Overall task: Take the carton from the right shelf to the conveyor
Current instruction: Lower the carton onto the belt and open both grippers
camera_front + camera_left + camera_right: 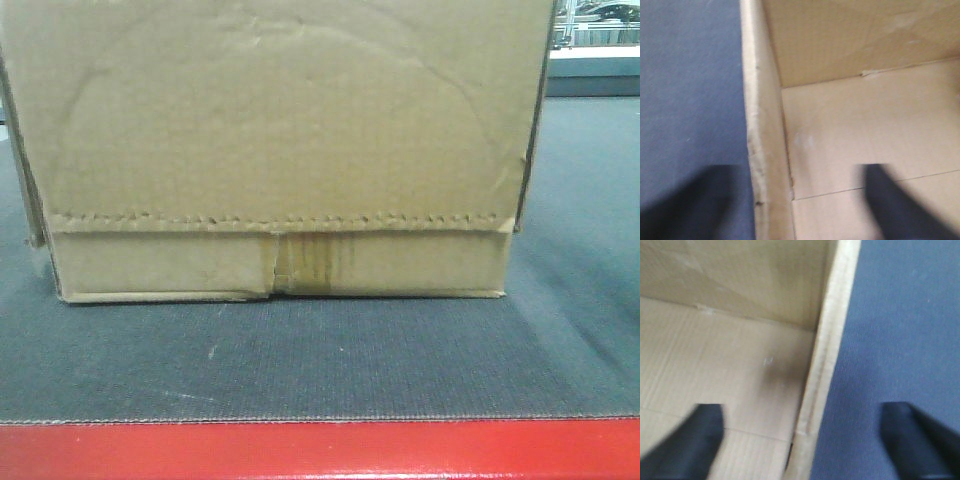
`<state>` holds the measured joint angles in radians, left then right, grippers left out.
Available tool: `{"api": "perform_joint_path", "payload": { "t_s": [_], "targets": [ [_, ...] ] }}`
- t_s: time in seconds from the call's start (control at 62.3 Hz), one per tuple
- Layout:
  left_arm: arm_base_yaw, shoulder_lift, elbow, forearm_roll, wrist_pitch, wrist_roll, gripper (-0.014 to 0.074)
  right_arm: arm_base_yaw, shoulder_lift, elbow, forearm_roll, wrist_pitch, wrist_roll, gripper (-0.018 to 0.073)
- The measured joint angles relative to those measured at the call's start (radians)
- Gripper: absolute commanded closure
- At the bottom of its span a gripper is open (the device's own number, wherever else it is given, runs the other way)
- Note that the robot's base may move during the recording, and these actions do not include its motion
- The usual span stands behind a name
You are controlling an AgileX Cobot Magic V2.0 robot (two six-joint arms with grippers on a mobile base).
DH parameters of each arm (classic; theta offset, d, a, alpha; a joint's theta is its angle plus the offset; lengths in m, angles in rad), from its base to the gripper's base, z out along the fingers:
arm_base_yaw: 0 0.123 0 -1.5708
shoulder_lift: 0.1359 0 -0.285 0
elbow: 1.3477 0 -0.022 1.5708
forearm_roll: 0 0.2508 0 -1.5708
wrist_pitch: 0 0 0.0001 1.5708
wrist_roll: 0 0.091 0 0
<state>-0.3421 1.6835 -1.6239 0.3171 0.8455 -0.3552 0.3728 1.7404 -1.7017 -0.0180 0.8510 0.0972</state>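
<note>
Resting on the conveyor belt, the carton looks empty, so it is probably light. Its corrugated walls seem stiff but easy to crease, and the upper side walls suit pinching. Only the wrist views show its bare interior. They also show the left gripper and right gripper, each with jaws apart, straddling a wall.

The carton is cut off at the top; wrist views are blurred.
</note>
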Motion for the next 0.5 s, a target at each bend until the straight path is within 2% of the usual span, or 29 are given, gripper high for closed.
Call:
{"api": "perform_joint_path", "payload": {
  "t_s": [0.112, 0.209, 0.273, 0.321, 0.401, 0.498],
  "targets": [
    [0.0, 0.0, -0.007, -0.004, -0.001, 0.0, 0.0047, 0.0, -0.008, 0.0, 0.0, -0.006, 0.0, 0.0015],
    [0.0, -0.01, -0.016, -0.004, -0.001, 0.0, 0.005, 0.0, -0.032, 0.0, 0.0, -0.007, 0.0, 0.0048],
    [0.0, -0.033, -0.019, -0.004, -0.002, 0.002, 0.005, 0.0, -0.056, 0.0, 0.002, -0.009, 0.0, 0.0106],
    [0.0, -0.067, -0.019, -0.004, -0.002, 0.002, 0.0059, 0.0, -0.083, 0.0, 0.002, -0.009, 0.0, 0.0165],
    [0.0, -0.119, -0.023, -0.004, 0.001, 0.004, 0.0106, 0.0, -0.135, 0.0, 0.002, -0.009, 0.0, 0.0331],
    [0.0, -0.195, -0.023, 0.023, 0.005, 0.016, 0.0268, 0.0, -0.203, 0.0, -0.02, -0.001, 0.0, 0.0543]
  ]
}}
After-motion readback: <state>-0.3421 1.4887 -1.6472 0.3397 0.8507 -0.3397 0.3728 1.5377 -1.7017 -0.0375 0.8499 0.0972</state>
